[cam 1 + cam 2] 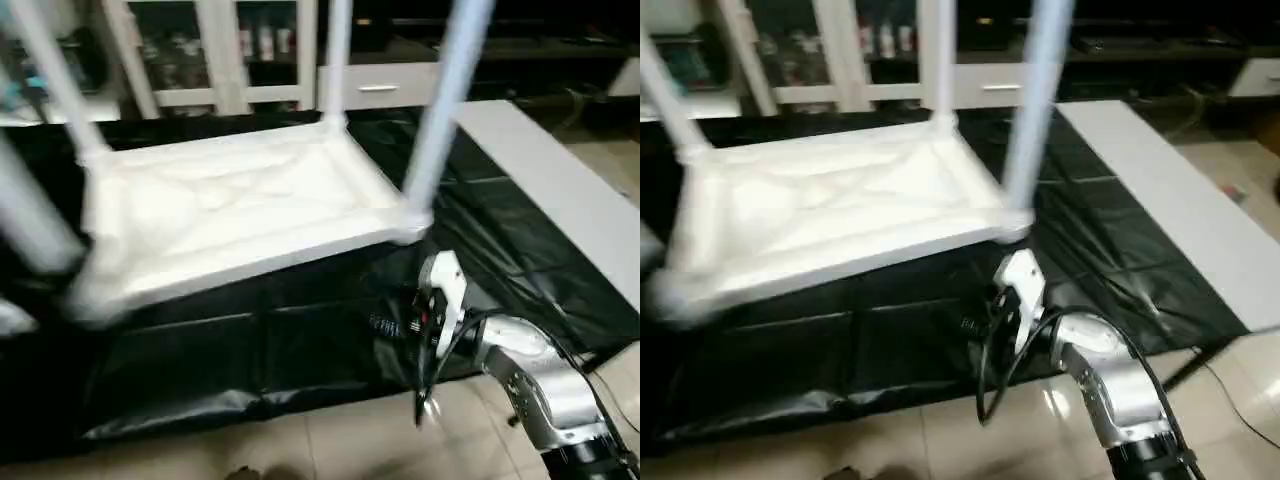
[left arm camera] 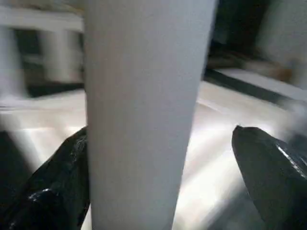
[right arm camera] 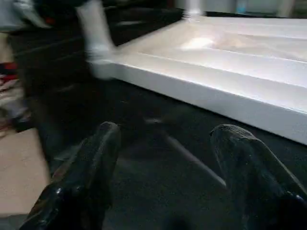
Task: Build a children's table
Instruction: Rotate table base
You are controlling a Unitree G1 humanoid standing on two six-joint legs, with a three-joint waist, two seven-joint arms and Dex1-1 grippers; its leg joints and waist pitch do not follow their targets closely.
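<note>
The children's table (image 1: 230,215) lies upside down on the black-draped tabletop (image 1: 300,345), ribbed underside up, and I count four legs rising from its corner sockets: one at the far corner (image 1: 338,60), one at the near corner on my right side (image 1: 440,110), one at the far corner on my left (image 1: 50,75), and one close at the near left corner (image 1: 30,215). So the legs all look fitted, though I cannot tell whether each is pushed fully home.

My left end effector (image 2: 158,182) is spread wide around the near left leg (image 2: 144,115); one finger (image 2: 57,182) sits against the tube, the other (image 2: 273,172) stands clear of it, so I am not gripping it. My right end effector (image 3: 168,177) is released and empty, hovering over the black cover just off the table's near edge (image 3: 201,86), close to the near right corner.

By my reckoning what is left is to check the legs for seating and turn the table onto its feet.
</note>
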